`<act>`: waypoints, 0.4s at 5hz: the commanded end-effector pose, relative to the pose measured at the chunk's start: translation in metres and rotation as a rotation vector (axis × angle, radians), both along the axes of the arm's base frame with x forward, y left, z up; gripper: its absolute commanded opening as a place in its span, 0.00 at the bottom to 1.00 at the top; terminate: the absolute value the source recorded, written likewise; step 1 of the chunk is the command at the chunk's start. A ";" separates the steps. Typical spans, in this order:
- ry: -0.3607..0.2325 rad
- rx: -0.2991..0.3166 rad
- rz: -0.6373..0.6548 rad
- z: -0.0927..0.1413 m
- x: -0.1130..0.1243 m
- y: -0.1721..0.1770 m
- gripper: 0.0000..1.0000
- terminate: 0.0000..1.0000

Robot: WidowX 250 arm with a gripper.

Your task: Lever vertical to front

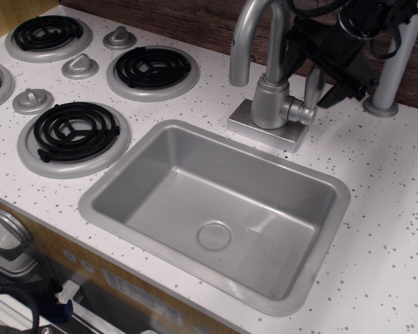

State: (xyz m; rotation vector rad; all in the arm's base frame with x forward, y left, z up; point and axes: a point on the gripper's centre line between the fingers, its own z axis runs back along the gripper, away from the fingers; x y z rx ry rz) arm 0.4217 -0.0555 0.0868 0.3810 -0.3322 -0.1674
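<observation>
We see one lever upright on the faucet stub near the counter's back edge, between the gripper's spread black fingers, contact unclear. Around it: one sink, three full burners, three knobs, one pole.

Black angular claw, looped black cables

A grey sink is set into the white speckled bench. Black coil burners and grey knobs lie to its left.
</observation>
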 end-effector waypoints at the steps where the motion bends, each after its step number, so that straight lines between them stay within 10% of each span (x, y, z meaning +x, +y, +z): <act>1: -0.060 -0.024 0.007 0.025 0.009 0.001 0.00 0.00; 2: -0.052 -0.040 0.029 0.021 0.003 -0.001 0.00 0.00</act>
